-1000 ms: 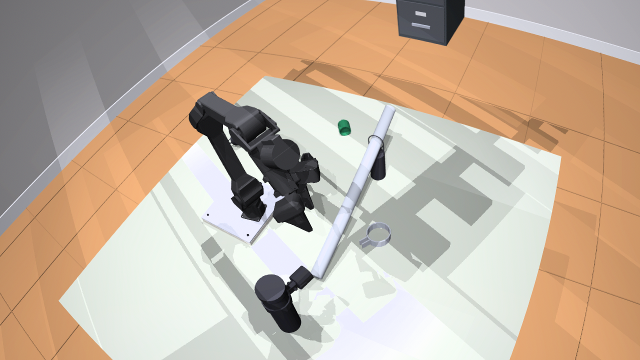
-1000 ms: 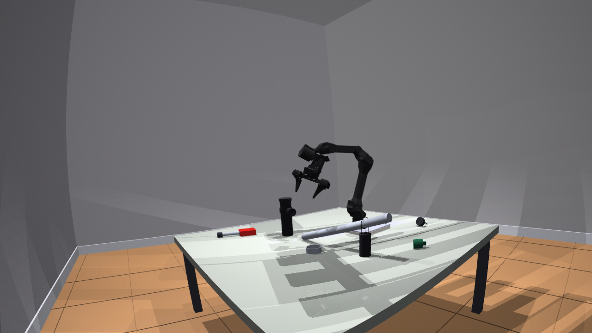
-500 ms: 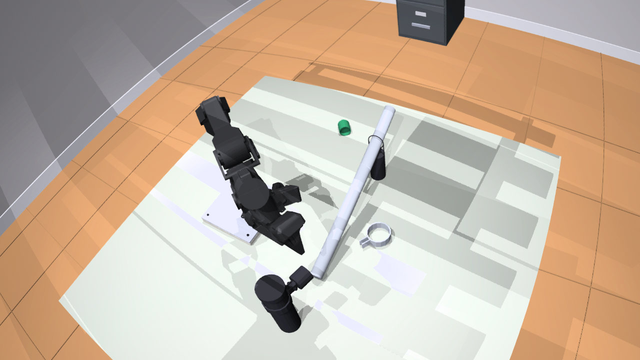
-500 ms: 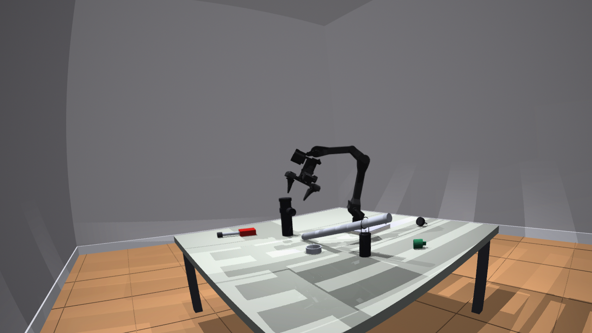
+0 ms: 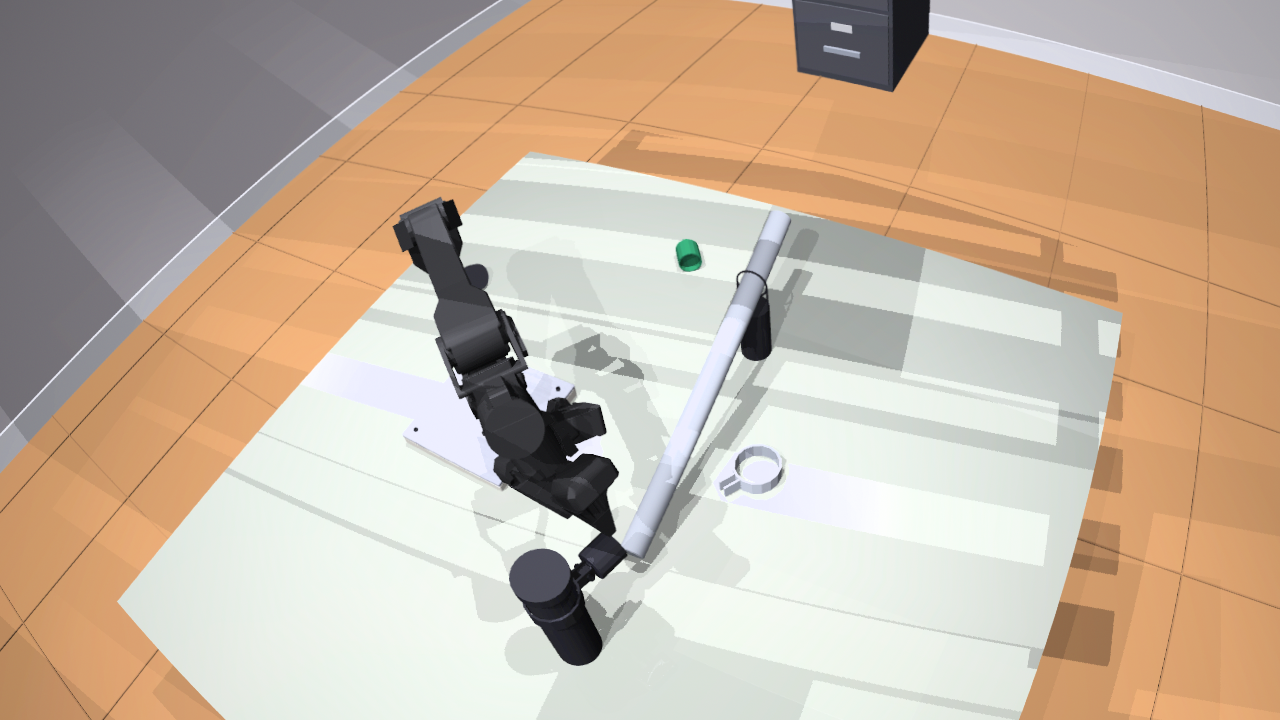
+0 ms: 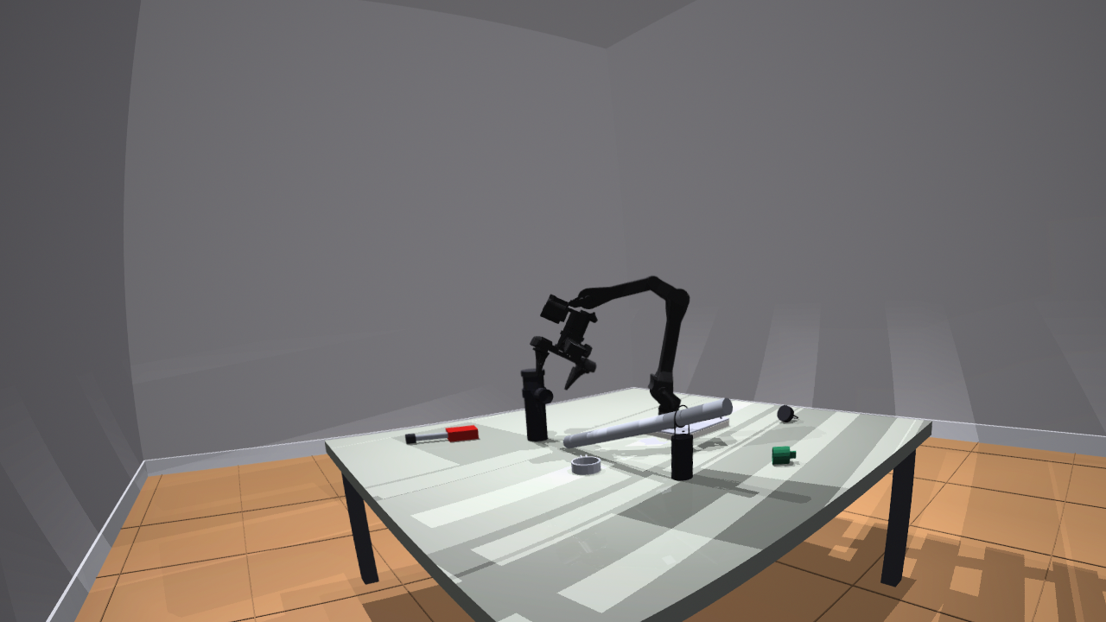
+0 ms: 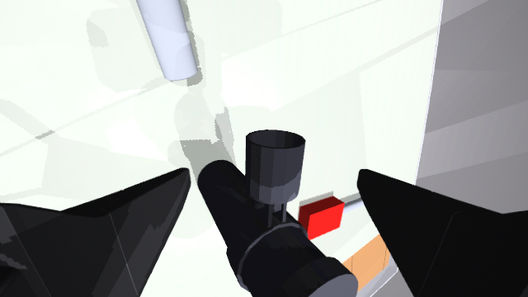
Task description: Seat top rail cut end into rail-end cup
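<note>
On the pale, dark-legged table point(image 6: 433, 495), the long grey rail point(image 6: 645, 423) lies tilted, threaded through a wire loop atop a short black post point(image 6: 680, 458). The black arm's hand point(image 6: 561, 370) hangs spread wide and empty above the taller black post point(image 6: 536, 408) (a red-headed tool point(image 6: 461, 433) lies nearby).
</note>
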Controlling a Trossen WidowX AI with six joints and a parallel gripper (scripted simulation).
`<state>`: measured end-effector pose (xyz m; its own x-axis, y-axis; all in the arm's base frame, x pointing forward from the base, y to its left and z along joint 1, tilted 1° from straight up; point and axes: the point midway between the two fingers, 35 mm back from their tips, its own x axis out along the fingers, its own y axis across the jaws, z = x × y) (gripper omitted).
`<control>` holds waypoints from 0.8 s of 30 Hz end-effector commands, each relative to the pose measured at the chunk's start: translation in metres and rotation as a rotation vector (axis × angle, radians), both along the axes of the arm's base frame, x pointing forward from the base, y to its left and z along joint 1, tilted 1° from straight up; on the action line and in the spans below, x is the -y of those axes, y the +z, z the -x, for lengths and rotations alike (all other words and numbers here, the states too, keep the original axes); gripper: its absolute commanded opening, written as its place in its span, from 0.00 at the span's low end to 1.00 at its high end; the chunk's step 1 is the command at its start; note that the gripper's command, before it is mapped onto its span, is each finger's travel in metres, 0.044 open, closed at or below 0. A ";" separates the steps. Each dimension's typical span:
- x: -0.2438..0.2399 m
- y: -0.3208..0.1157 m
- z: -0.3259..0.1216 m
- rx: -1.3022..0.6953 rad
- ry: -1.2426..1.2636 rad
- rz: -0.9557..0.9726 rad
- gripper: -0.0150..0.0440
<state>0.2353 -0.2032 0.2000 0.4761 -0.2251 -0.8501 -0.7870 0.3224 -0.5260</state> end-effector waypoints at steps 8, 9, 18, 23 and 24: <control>0.002 -0.011 -0.005 0.008 0.007 0.004 1.00; 0.002 -0.013 -0.006 0.008 0.007 0.004 1.00; 0.006 -0.025 -0.013 0.009 0.007 0.005 1.00; 0.008 -0.031 -0.017 0.009 0.007 0.005 1.00; 0.009 -0.033 -0.018 0.009 0.007 0.005 1.00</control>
<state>0.2523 -0.2114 0.1787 0.5010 -0.2358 -0.8327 -0.7767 0.3019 -0.5528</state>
